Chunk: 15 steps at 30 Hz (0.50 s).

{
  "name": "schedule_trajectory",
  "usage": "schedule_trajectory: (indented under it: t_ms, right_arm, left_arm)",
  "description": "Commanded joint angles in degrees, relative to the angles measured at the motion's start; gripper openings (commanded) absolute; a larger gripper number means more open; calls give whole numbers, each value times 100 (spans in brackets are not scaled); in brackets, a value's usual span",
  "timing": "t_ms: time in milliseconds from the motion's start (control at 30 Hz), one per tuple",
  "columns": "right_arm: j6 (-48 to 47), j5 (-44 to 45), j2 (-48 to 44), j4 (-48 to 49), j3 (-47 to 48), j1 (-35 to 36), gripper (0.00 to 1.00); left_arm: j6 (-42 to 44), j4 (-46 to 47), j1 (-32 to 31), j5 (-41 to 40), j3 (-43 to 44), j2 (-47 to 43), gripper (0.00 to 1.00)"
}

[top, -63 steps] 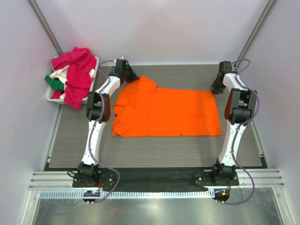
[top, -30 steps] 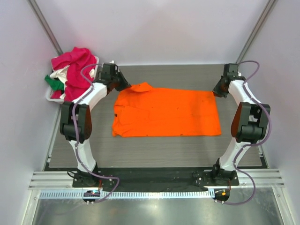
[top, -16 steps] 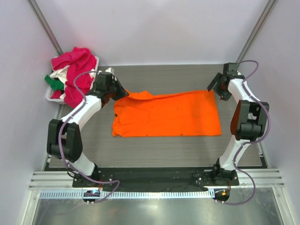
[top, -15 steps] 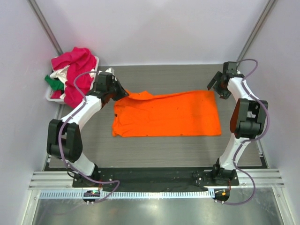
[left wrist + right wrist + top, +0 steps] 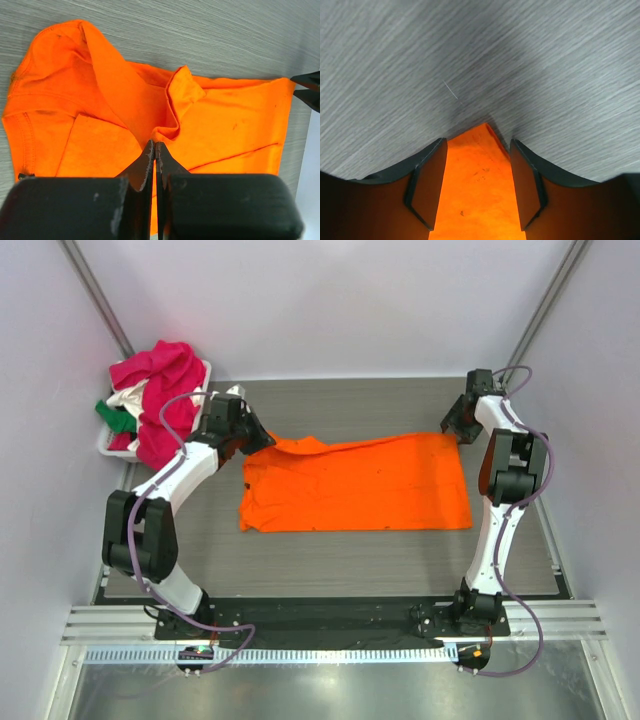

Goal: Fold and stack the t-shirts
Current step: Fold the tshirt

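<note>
The orange t-shirt (image 5: 355,485) lies spread on the grey table (image 5: 330,560), its far edge rumpled and drawn in at the left. My left gripper (image 5: 254,435) is shut on a raised fold of the orange t-shirt (image 5: 210,125) near the far-left sleeve; the left gripper (image 5: 153,145) has a sliver of cloth between its jaws. My right gripper (image 5: 456,426) sits at the shirt's far-right corner. The right gripper (image 5: 477,142) is open, with the corner of the orange t-shirt (image 5: 475,185) lying between its fingers (image 5: 427,185). More t-shirts, magenta-pink (image 5: 158,390), white (image 5: 128,398) and green (image 5: 112,416), are heaped at far left.
A white plastic basket (image 5: 108,447) holds the heap of shirts at the table's far-left corner, against the left wall. Pale walls close in the table on three sides. Both arm bases stand on the black rail (image 5: 330,615) at the near edge.
The left gripper has dragged the far-left sleeve inward, rumpling the shirt's far edge. The right gripper, shut a second ago, opened and now straddles the far-right corner with its jaws closing.
</note>
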Motion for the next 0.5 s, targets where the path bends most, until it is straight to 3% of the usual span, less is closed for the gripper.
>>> schedule_trajectory:
  t_ms: [0,133,167,367,400,467]
  right_arm:
    - [-57,113,23,-53,368,-25,58]
    - [-83,140,146,-53,430,1,49]
    - [-75,166,208,-79,482,19,42]
    - [-101,166,226,-79,430,89,20]
    - [-101,184,217,-79,421,98,10]
    - [-110,166,199,-79,404,107,2]
  left_arm:
    - [103,189,2,22,171,-55,0]
    - [112,189,-6,22,127,-99,0]
    - [103,198,-6,31,110,-108,0]
    - [94,207,-6,4,22,-143,0]
    - [103,207,-6,13,22,-160,0]
    - [94,207,-6,13,22,-169,0]
